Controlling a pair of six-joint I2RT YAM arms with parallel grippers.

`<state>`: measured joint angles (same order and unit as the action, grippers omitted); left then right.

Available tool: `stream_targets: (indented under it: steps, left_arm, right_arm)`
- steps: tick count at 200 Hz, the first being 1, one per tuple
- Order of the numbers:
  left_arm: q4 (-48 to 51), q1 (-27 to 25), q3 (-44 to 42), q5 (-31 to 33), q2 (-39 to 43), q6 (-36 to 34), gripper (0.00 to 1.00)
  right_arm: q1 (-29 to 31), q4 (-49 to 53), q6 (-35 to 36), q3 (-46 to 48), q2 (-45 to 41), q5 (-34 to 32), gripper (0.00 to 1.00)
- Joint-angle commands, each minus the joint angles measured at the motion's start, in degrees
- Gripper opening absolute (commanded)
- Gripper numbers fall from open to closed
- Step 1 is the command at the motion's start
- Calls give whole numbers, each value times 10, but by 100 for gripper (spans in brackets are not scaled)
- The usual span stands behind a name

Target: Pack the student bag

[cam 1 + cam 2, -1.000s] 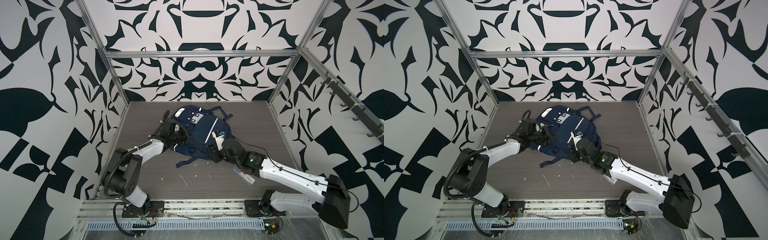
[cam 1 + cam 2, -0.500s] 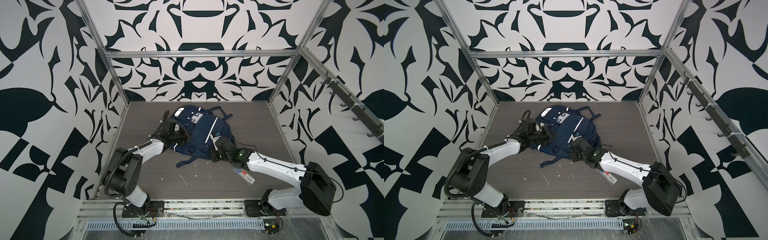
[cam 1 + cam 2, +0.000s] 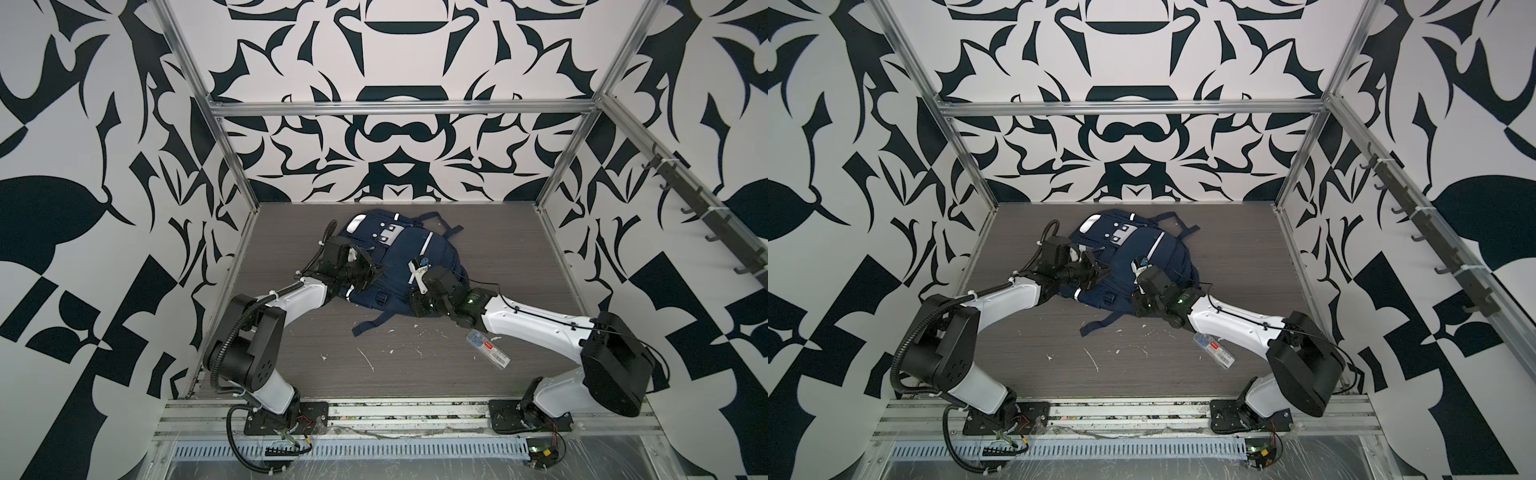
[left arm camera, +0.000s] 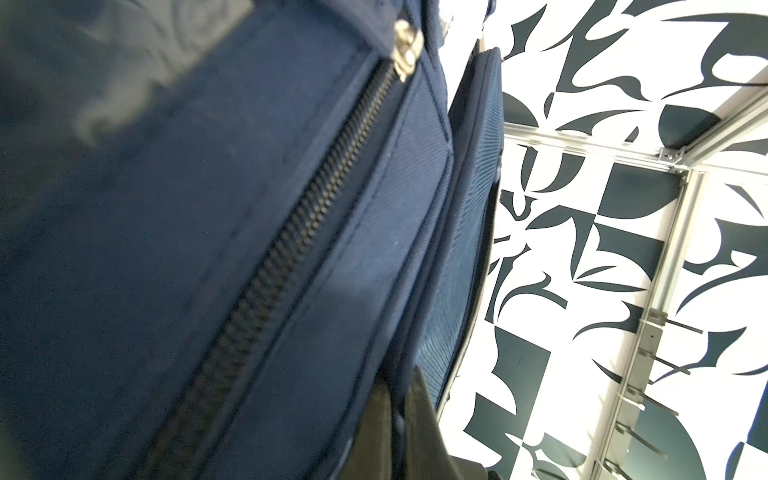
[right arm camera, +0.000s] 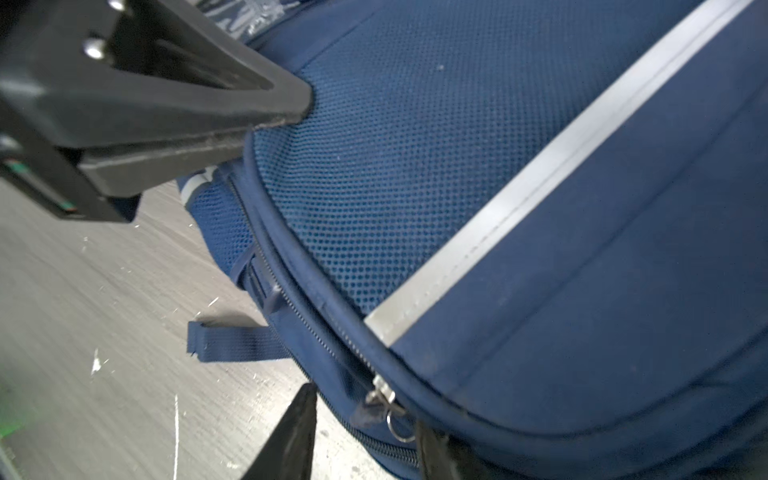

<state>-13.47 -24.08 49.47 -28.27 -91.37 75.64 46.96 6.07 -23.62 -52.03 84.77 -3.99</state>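
The student bag (image 3: 399,257) (image 3: 1129,253), a navy backpack with white stripes, lies flat at the back middle of the table. My left gripper (image 3: 376,270) (image 3: 1102,270) (image 4: 399,399) is shut on a piped seam of the bag's left side; in the right wrist view its black fingers (image 5: 266,108) meet at the edge of the mesh pocket. My right gripper (image 3: 415,308) (image 3: 1139,306) (image 5: 365,440) is at the bag's near right edge. It stands open, with a zipper pull (image 5: 384,401) and its ring between the two fingertips. The bag (image 4: 208,249) (image 5: 540,208) fills much of both wrist views.
A clear plastic case with a red label (image 3: 488,348) (image 3: 1214,349) lies on the table under my right forearm. A loose bag strap (image 3: 370,326) trails toward the front. White scraps (image 3: 368,359) dot the table. A hook rail (image 3: 706,212) runs along the right wall.
My right arm has reached further out, and its gripper has slid left along the bag's near edge, its jaws narrower than a second ago. The left arm and bag have stayed put.
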Motion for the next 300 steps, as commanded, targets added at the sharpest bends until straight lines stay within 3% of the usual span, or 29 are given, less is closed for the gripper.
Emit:
stream_targets:
  steps: [1,24,81,140,204,240,283,300]
  left_arm:
    - [-53,-5,11,-36,6,14,0]
    - [-52,-6,12,-37,7,15,0]
    - [-51,-7,16,-38,6,15,0]
    - [-57,-11,11,-39,-1,21,0]
    - [-79,-11,-10,-36,1,27,0]
    - [-44,-9,-1,-30,0,-2,0]
    - [-4,15,10,-26,1,-50,0]
    - [-20,29,7,-29,1,-51,0]
  right_arm:
    - [-4,-16,-7,-38,11,-11,39]
    - [-4,-18,-4,-53,27,-4,31]
    - [-4,-56,10,-43,27,17,0]
    - [-4,-127,18,-26,31,69,0]
    - [-4,-133,23,-41,44,99,0]
    - [-5,-138,23,-15,-10,84,23]
    - [-8,-37,2,14,-96,41,33]
    - [-11,7,-20,35,-143,11,42]
